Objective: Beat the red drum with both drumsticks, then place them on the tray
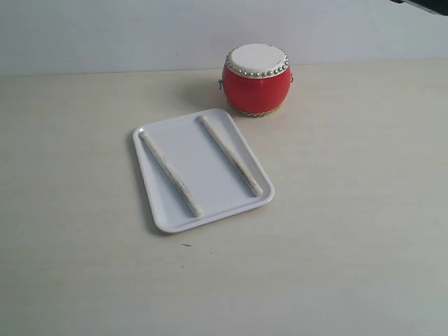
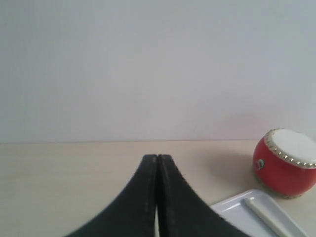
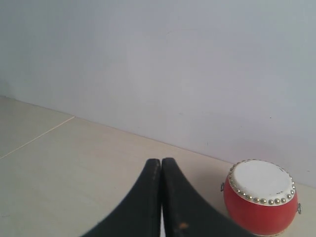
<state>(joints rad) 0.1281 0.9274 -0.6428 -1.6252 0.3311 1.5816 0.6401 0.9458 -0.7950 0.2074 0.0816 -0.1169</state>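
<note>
Big picture first: the pale table (image 1: 364, 231) is mostly bare, with open room on the near side and out to both flanks. The wall sits close behind the far edge.

The white tray (image 1: 204, 175) lies askew, its far corner near the base of the red drum (image 1: 256, 80) but not touching it. The drum stands upright, skin up.

The drumsticks lie flat inside the tray, roughly parallel and well apart. One (image 1: 170, 173) hugs the left rim and the other (image 1: 229, 155) runs toward the right rim.

Only a dark bit of one arm shows in the exterior view, at the top right corner. The left gripper (image 2: 157, 158) has its jaws pressed together on nothing, and so does the right gripper (image 3: 161, 160). Both hang back with the drum in sight ahead.

Now the hazards:
- **Hard pickup:** the sticks are slim and lie flat, so a finger could catch the rim.
- **Loose tray:** the tray looks light, and a bump would probably skid it into the drum or roll a stick.
- **Tight left side:** the left stick leaves little finger room against its rim.

The bare strip between the sticks is the kinder way in. The table's near side and flanks offer free swing, but behind the drum the wall closes in.
</note>
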